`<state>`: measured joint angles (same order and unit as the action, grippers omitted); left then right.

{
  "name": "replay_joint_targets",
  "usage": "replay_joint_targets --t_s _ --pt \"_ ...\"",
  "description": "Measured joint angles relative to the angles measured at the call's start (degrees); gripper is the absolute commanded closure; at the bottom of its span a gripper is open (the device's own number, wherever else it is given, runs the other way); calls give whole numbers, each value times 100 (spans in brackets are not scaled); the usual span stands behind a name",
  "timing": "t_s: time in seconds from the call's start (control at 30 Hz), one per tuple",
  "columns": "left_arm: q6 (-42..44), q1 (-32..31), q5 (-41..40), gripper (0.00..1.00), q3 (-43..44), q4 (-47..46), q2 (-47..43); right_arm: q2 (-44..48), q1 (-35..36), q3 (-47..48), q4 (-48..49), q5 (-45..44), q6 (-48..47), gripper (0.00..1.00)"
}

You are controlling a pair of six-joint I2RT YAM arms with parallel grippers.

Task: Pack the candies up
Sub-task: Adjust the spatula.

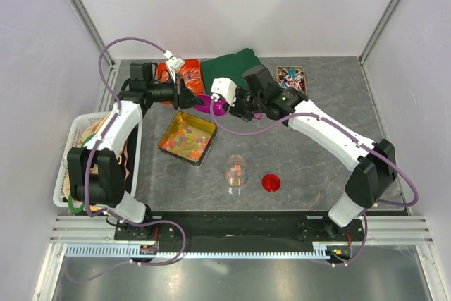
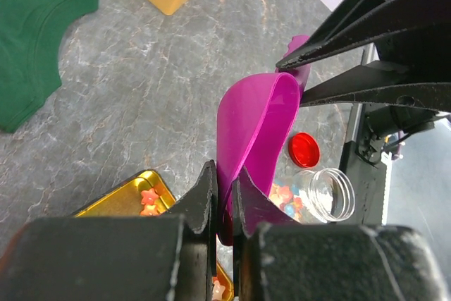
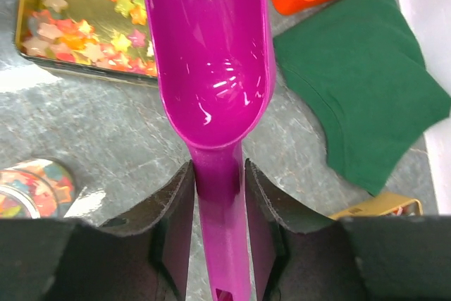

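The candies (image 1: 187,137) are small star-shaped pieces in mixed colours, lying loose in a gold tin (image 1: 169,129); they also show in the right wrist view (image 3: 77,26). More fill the bottom of a clear jar (image 1: 236,172). A magenta scoop (image 1: 209,103) hangs above the table behind the tin, and its bowl (image 3: 211,54) is empty. My left gripper (image 2: 224,174) is shut on the scoop's front rim (image 2: 257,125). My right gripper (image 3: 218,170) stands open, its jaws on either side of the handle with thin gaps.
A red lid (image 1: 271,182) lies right of the jar. At the back are a green cloth (image 1: 232,65), an orange container (image 1: 169,72) and a tin of lollipops (image 1: 291,79). A white basket (image 1: 77,160) stands at the left edge.
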<state>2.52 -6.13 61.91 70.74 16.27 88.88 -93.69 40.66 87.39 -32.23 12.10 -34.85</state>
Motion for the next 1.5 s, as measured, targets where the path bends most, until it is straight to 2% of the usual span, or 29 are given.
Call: replay_joint_targets --t_s 0.2,0.93,1.33,1.5 --pt "0 -2 122 98 -94 -11 -2 2 -31 -125 63 282 68 57" --pt "-463 33 461 98 -374 -494 251 31 -48 -455 326 442 286 64" --pt "-664 52 623 98 -431 -686 374 44 -79 -457 291 540 330 62" --pt "-975 107 931 98 -529 -984 584 76 -79 -476 267 612 367 62"
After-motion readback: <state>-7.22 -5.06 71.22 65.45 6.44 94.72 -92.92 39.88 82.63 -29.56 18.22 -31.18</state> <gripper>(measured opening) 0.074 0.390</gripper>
